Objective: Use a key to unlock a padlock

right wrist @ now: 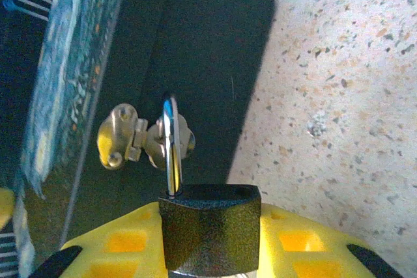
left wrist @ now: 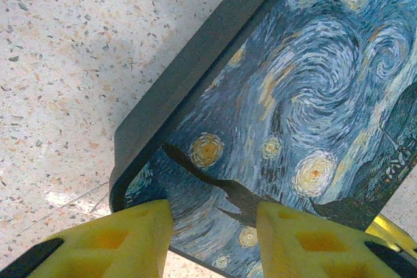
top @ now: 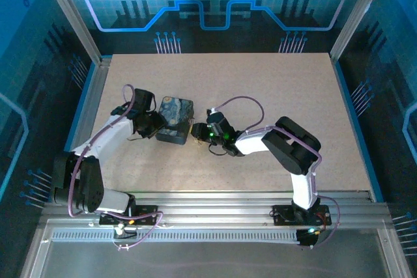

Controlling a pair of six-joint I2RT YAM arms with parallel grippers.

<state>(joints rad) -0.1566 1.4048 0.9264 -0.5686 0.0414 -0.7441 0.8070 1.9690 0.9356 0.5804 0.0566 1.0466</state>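
The dark padlock (right wrist: 210, 229) sits between the yellow fingers (right wrist: 296, 242) of my right gripper (right wrist: 210, 221), which is shut on its body. Its shiny shackle (right wrist: 171, 148) passes through the brass hasp (right wrist: 124, 136) on the dark side of the swirl-patterned box (right wrist: 195, 43). In the top view my right gripper (top: 199, 132) is at the box's (top: 174, 116) right side and my left gripper (top: 152, 125) at its left side. My left gripper (left wrist: 214, 226) is partly open, its fingers spread over the patterned face (left wrist: 313, 96) near a corner, with nothing gripped between them. The key is out of view.
The box lies on the speckled table (top: 273, 89), left of centre. Metal frame posts (top: 71, 17) and blue panels enclose the table. A rail (top: 215, 200) runs along the near edge by the arm bases.
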